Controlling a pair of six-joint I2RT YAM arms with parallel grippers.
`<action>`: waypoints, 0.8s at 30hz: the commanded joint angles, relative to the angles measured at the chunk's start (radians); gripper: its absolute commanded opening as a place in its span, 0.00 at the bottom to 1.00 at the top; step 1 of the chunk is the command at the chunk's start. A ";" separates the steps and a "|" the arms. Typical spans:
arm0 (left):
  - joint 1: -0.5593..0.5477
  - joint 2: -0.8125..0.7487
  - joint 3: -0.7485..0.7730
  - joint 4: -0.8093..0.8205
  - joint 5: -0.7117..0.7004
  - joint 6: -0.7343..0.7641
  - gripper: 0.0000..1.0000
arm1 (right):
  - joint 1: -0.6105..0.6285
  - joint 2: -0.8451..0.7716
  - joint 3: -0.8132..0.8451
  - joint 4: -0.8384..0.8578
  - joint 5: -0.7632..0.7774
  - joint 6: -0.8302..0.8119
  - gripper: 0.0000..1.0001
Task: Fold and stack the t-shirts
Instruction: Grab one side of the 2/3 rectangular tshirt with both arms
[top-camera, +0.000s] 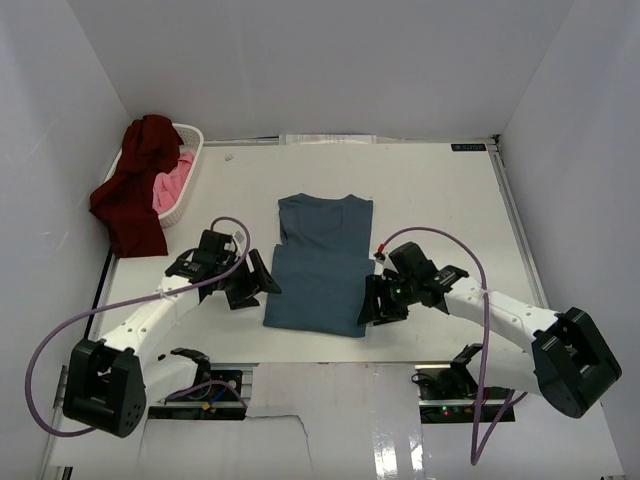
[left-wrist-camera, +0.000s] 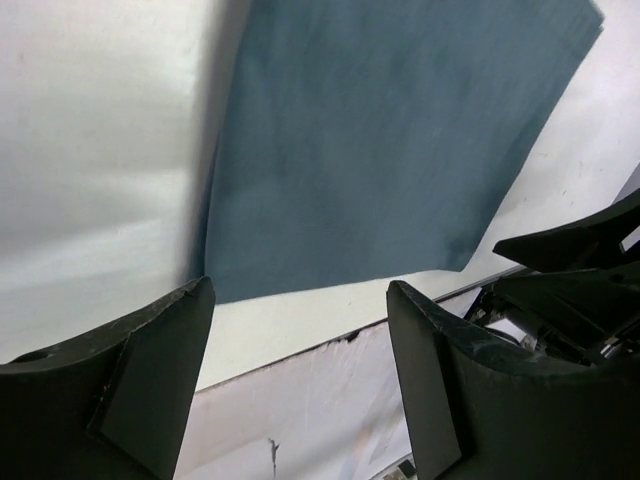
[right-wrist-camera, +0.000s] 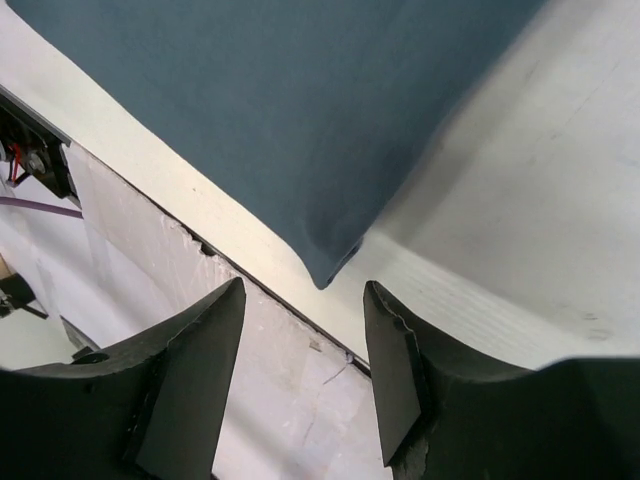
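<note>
A dusty teal-blue t-shirt (top-camera: 320, 270) lies partly folded in the middle of the table, its lower half doubled over the upper. It fills the top of the left wrist view (left-wrist-camera: 400, 140) and of the right wrist view (right-wrist-camera: 290, 110). My left gripper (top-camera: 258, 282) sits just left of the shirt's near left edge, open, with nothing between its fingers (left-wrist-camera: 160, 380). My right gripper (top-camera: 374, 301) is at the shirt's near right corner, open and empty; the cloth corner (right-wrist-camera: 328, 272) lies just beyond the fingertips. A maroon t-shirt (top-camera: 135, 185) hangs over the basket and a pink t-shirt (top-camera: 175, 188) lies inside.
The white laundry basket (top-camera: 192, 150) stands at the far left of the table, against the left wall. The table's near edge (top-camera: 330, 362) runs just behind both grippers. White walls close in the table on three sides. Purple cables (top-camera: 440, 236) loop over each arm.
</note>
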 joint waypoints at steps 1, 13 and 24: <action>-0.017 -0.102 -0.075 -0.034 -0.032 -0.094 0.80 | 0.045 -0.012 -0.041 0.091 0.032 0.120 0.57; -0.065 -0.138 -0.210 -0.028 -0.164 -0.299 0.75 | 0.079 0.056 -0.145 0.300 0.084 0.243 0.55; -0.091 -0.040 -0.244 0.050 -0.198 -0.310 0.71 | 0.087 0.084 -0.150 0.317 0.089 0.263 0.26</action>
